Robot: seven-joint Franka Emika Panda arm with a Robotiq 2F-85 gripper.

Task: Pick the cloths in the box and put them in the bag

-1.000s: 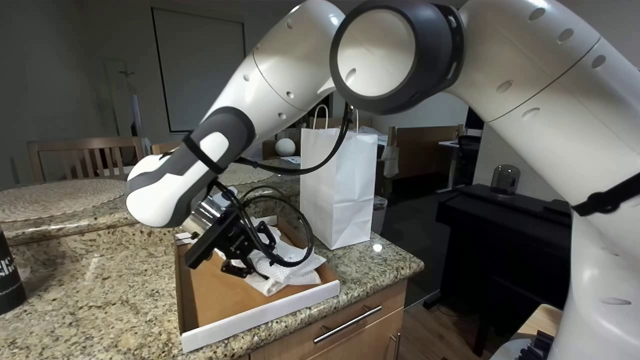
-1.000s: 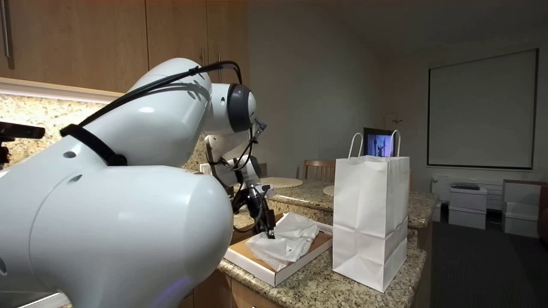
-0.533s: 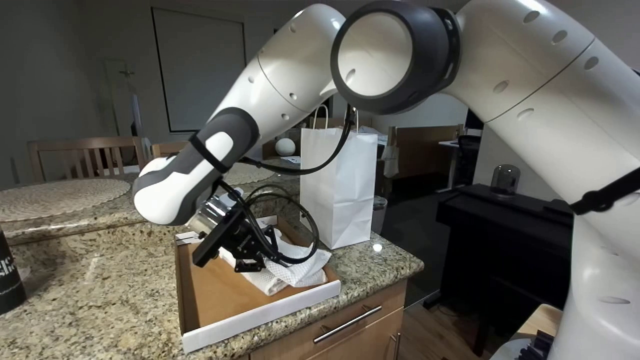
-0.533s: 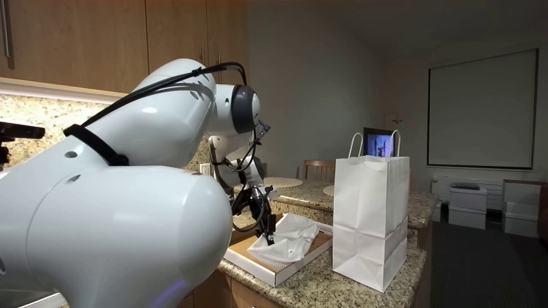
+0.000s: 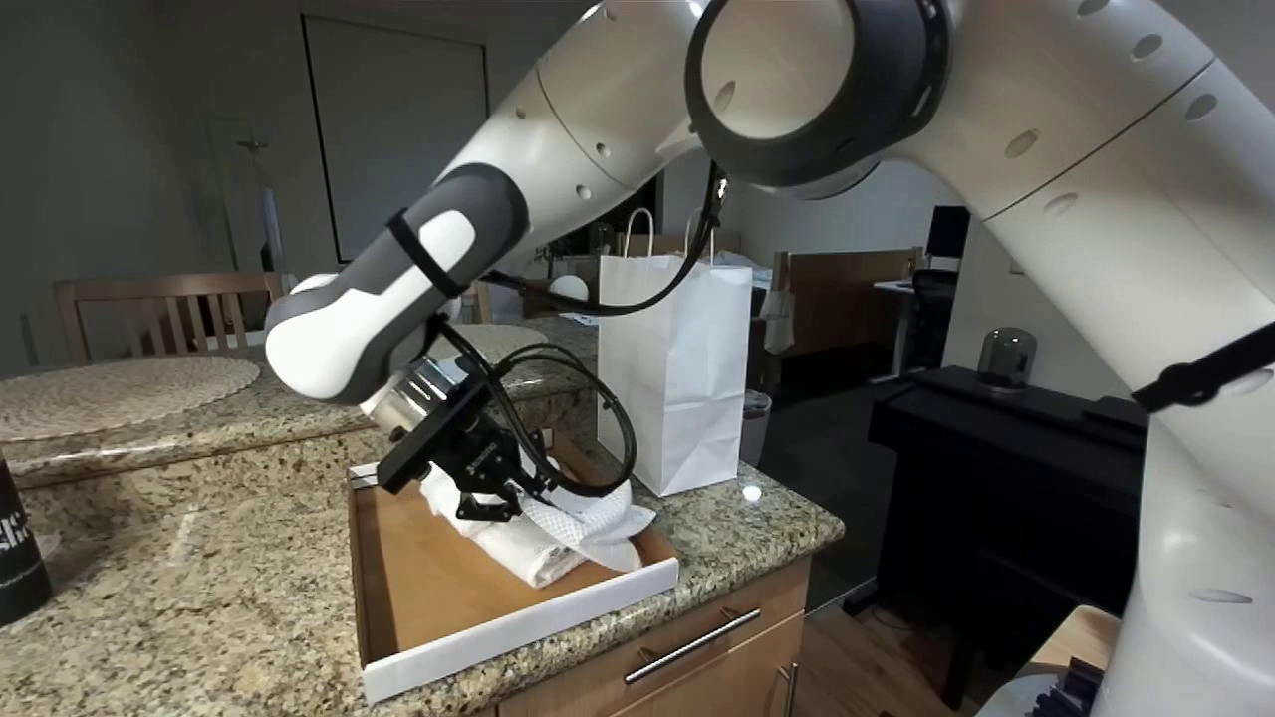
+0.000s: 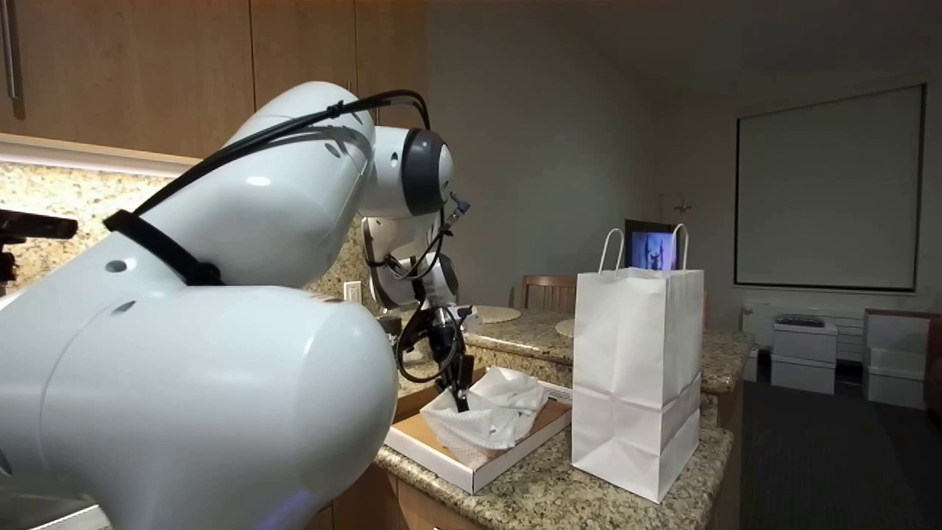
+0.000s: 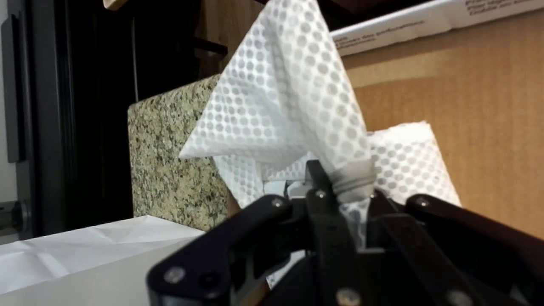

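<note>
White cloths with a dotted texture lie in a shallow cardboard box (image 5: 518, 629), which shows in both exterior views (image 6: 434, 458). My gripper (image 5: 520, 494) is over the box, also in the other exterior camera's picture (image 6: 461, 401). In the wrist view the gripper (image 7: 346, 182) is shut on a bunched cloth (image 7: 314, 85), whose free end rises beyond the fingertips. The held cloth (image 5: 588, 518) is partly lifted and still drapes over the pile. More cloth (image 7: 410, 163) lies beneath on the cardboard. A white paper bag (image 5: 677, 368) with handles stands upright beside the box, in both exterior views (image 6: 625, 346); its inside is hidden.
The box and bag stand on a granite counter (image 5: 179, 597) near its edge. A raised ledge with round placemats (image 5: 129, 390) runs behind. A black container (image 5: 18, 558) stands at the far left. Cables loop around the wrist.
My gripper's fingers have closed together on the cloth. The gripper has then risen a little, drawing the cloth up with it. The box and bag have not moved.
</note>
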